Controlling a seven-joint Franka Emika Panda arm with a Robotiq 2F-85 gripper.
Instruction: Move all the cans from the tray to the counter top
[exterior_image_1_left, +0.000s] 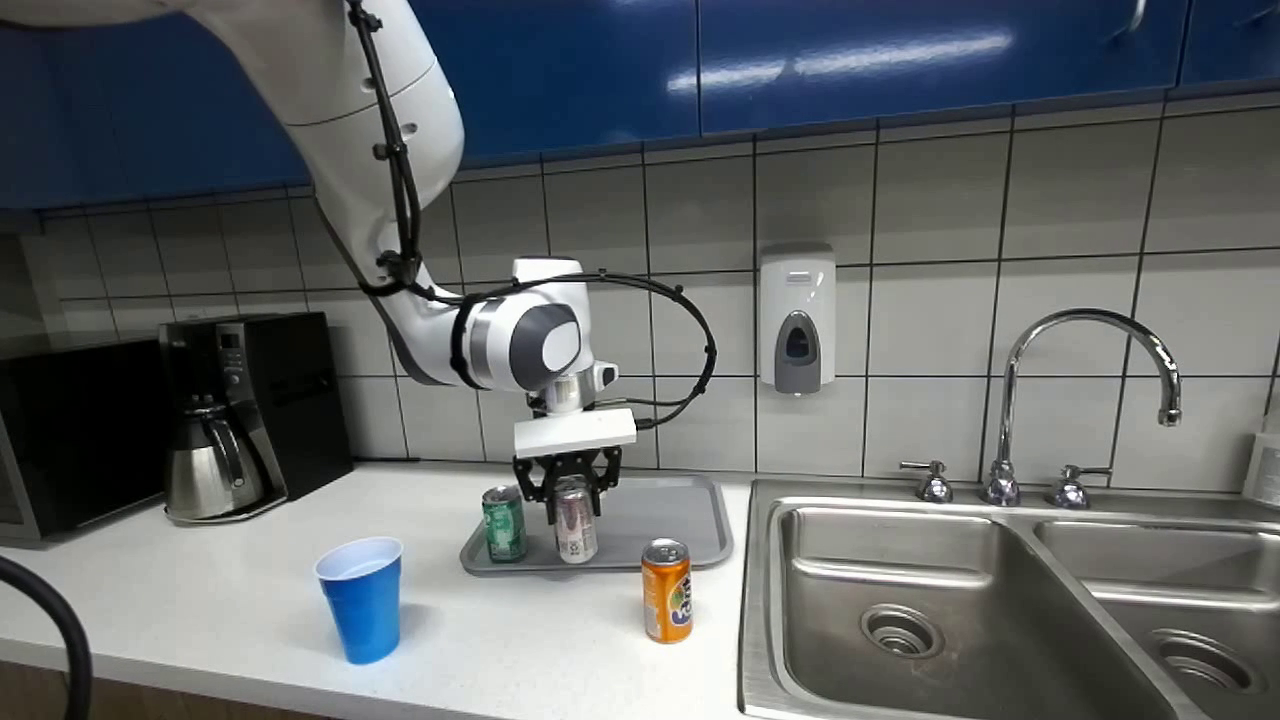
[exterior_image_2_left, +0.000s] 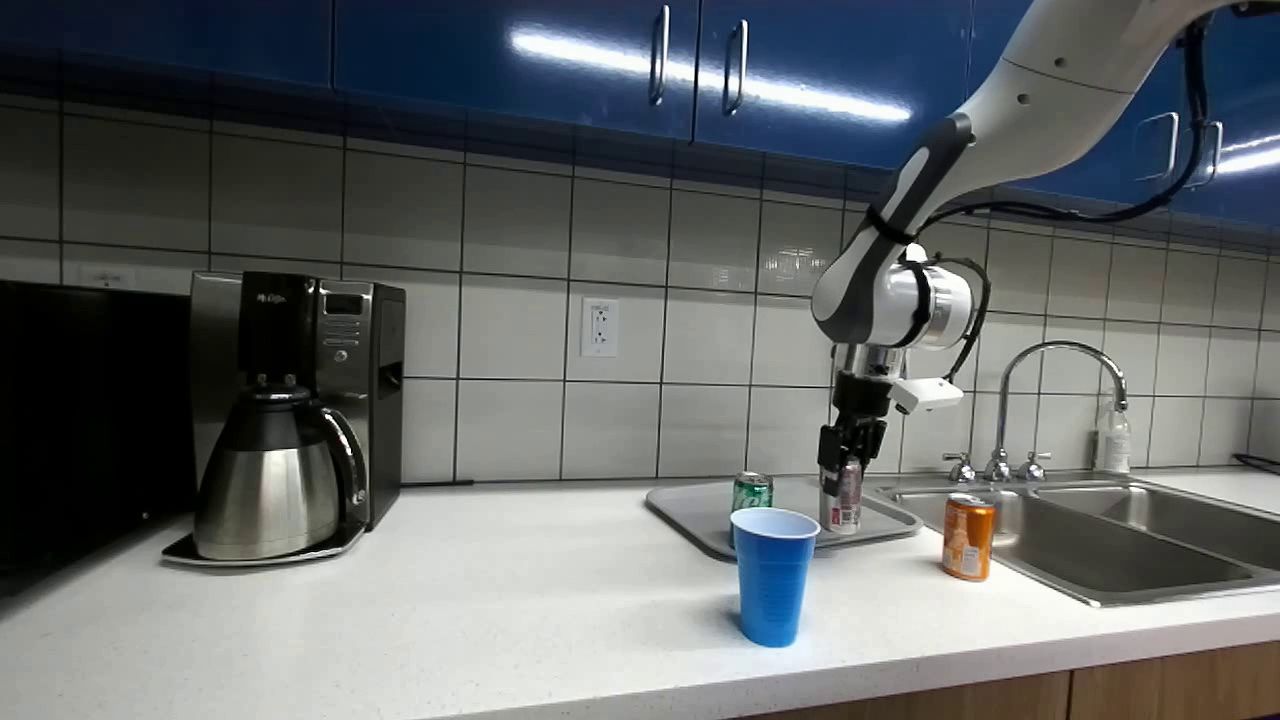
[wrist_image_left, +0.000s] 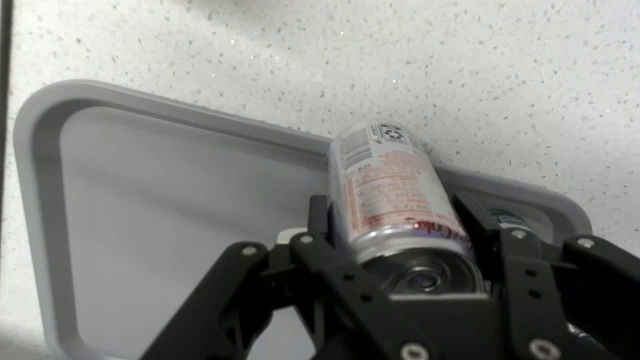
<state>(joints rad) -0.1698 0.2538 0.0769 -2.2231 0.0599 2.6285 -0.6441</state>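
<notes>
The silver-grey can is upright, gripped between both fingers of my gripper, which press on its sides near the top. It is at the front part of the grey tray; whether its base touches the tray I cannot tell. In the wrist view this can overlaps the tray's rim. The green can stands on the tray beside it, mostly hidden behind a finger in the wrist view. On the white counter top stands the orange can, in front of the tray.
A blue cup stands on the counter near its front edge, partly covering the green can in an exterior view. The steel sink borders the tray's side. A coffee maker is at the far end. Blue cabinets hang above.
</notes>
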